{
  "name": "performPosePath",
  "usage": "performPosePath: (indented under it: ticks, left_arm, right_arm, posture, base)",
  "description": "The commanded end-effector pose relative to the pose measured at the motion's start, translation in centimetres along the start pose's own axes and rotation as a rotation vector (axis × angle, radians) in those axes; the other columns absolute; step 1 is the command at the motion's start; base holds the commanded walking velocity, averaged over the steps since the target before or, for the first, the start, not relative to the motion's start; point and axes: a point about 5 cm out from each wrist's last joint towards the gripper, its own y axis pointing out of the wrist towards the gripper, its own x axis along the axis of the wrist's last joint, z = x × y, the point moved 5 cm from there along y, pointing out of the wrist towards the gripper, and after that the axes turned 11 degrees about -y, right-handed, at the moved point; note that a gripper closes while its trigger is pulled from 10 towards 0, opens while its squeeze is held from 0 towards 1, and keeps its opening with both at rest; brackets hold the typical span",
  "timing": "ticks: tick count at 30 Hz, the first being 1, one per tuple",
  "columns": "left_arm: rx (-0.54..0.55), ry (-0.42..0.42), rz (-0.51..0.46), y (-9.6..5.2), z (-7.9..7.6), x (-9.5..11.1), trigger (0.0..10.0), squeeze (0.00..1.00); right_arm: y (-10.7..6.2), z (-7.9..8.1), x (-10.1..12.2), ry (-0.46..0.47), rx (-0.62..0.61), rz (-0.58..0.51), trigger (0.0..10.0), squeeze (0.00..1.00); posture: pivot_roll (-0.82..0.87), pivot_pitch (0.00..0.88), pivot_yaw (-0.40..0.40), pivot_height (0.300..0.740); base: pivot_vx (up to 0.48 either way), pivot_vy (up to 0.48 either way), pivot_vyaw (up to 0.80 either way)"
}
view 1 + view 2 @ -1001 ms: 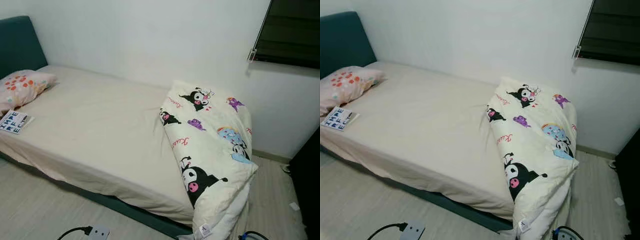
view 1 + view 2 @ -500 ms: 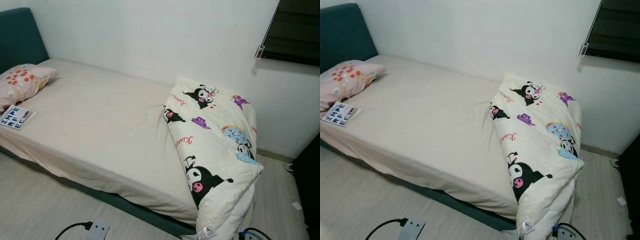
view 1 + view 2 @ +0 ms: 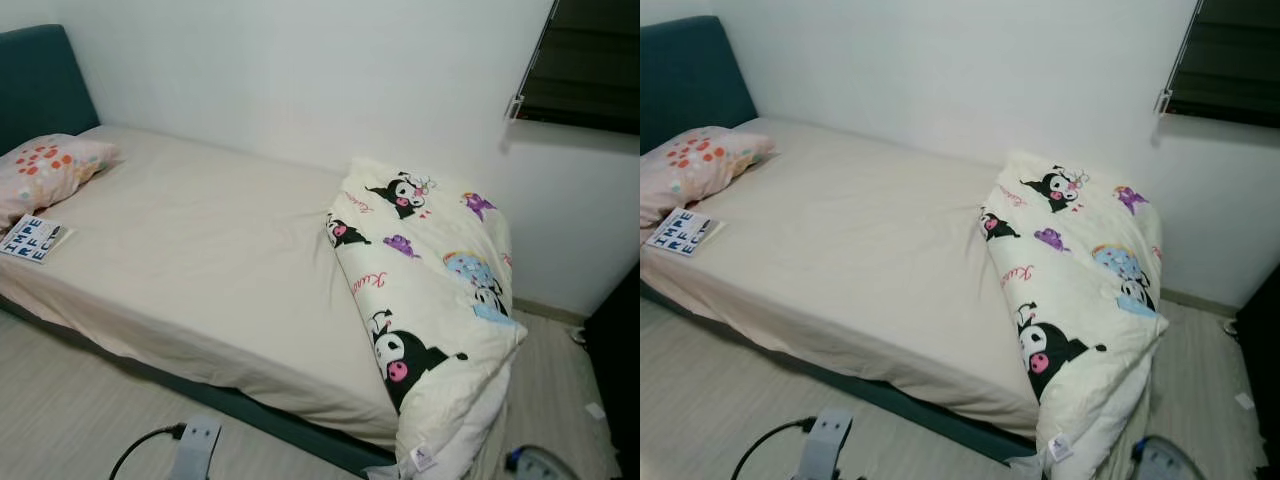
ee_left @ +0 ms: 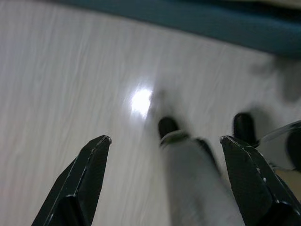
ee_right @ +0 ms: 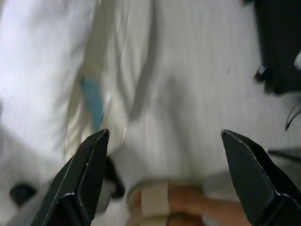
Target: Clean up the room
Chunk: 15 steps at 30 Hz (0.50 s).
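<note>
Over the last second my head view has swung a little and then settled back, so the whole bed sits in nearly the same spot in frame; that is the camera moving, not the bedding. What has really changed is at the bottom edge: both of my arms have crept up into sight, which I read as getting ready to reach, though what for I can't yet say.

Going left to right: the pink pillow lies at the head end against the teal headboard, with a small book just beside it on the sheet. The middle of the mattress is bare sheet. At the foot end the cartoon-print quilt is folded in a long bundle, its lower corner hanging over the edge toward the floor.

My left claw is spread wide and holds nothing, hanging over the floor beside the bed base (blurred, so it's in motion). My right claw is equally wide, also empty, hanging over the floor by the quilt's drooping edge.
</note>
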Motion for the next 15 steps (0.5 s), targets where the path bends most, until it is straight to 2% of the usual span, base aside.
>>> performPosePath:
  ticks: [1,3,4,6,7,8,9,10,11,13,15]
  left_arm:
    - [-0.007,-0.011,0.000,0.0,-0.1,-0.1,10.0,0.00]
    - [-0.011,-0.006,-0.011,0.0,-0.1,0.3,10.0,0.00]
    - [-0.011,-0.006,-0.011,0.0,-0.1,0.3,10.0,0.00]
    - [-0.014,-0.024,-0.034,0.0,-0.1,0.8,10.0,0.00]
    - [-0.014,-0.024,-0.034,0.0,-0.1,0.8,10.0,0.00]
    - [-0.014,-0.032,-0.045,0.0,0.0,1.0,10.0,0.00]
    - [-0.014,-0.032,-0.045,0.0,0.0,1.0,10.0,0.00]
    - [-0.010,-0.039,-0.069,0.0,0.1,1.5,10.0,0.00]
    - [-0.010,-0.039,-0.069,0.0,0.1,1.5,10.0,0.00]
    - [0.015,-0.061,-0.115,-0.1,0.8,2.5,10.0,0.00]
    - [0.044,-0.065,-0.135,-0.2,1.6,2.8,10.0,0.00]
  right_arm:
    - [0.2,-1.1,2.9,0.029,-0.055,-0.082,10.0,0.00]
    - [0.1,-2.8,6.9,0.082,-0.109,-0.183,10.0,0.00]
    - [0.1,-2.8,6.9,0.082,-0.109,-0.183,10.0,0.00]
    - [-0.3,-3.6,10.8,0.205,-0.094,-0.292,10.0,0.00]
    - [-0.3,-3.6,10.8,0.205,-0.094,-0.292,10.0,0.00]
    - [-0.5,-3.9,12.2,0.250,-0.081,-0.335,10.0,0.00]
    - [-0.5,-3.9,12.2,0.250,-0.081,-0.335,10.0,0.00]
    - [-1.1,-4.4,14.6,0.332,-0.049,-0.412,10.0,0.00]
    - [-1.1,-4.4,14.6,0.332,-0.049,-0.412,10.0,0.00]
    - [-2.6,-5.5,19.3,0.503,0.029,-0.573,10.0,0.00]
    - [-3.7,-6.2,22.0,0.598,0.092,-0.673,10.0,0.00]
  posture:
    - [-0.01,0.000,-0.006,0.646]
    - [-0.01,0.000,-0.002,0.636]
    - [-0.01,0.000,-0.002,0.636]
    - [-0.01,0.000,-0.002,0.626]
    - [-0.01,0.000,-0.002,0.626]
    - [-0.01,0.000,-0.002,0.621]
    - [-0.01,0.000,-0.002,0.621]
    - [-0.01,0.000,0.001,0.616]
    - [-0.01,0.000,0.001,0.616]
    - [0.00,0.000,0.002,0.606]
    - [0.00,0.000,0.004,0.596]
  base:
    - [0.000,0.000,0.00]
    - [0.000,0.000,0.00]
    - [0.000,0.000,0.00]
    - [0.000,0.000,0.00]
    - [0.000,0.000,0.00]
    - [0.000,0.000,0.00]
    - [0.000,0.000,0.00]
    - [0.000,0.000,0.00]
    - [0.000,0.000,0.00]
    - [0.000,0.000,0.00]
    - [0.000,0.000,0.00]
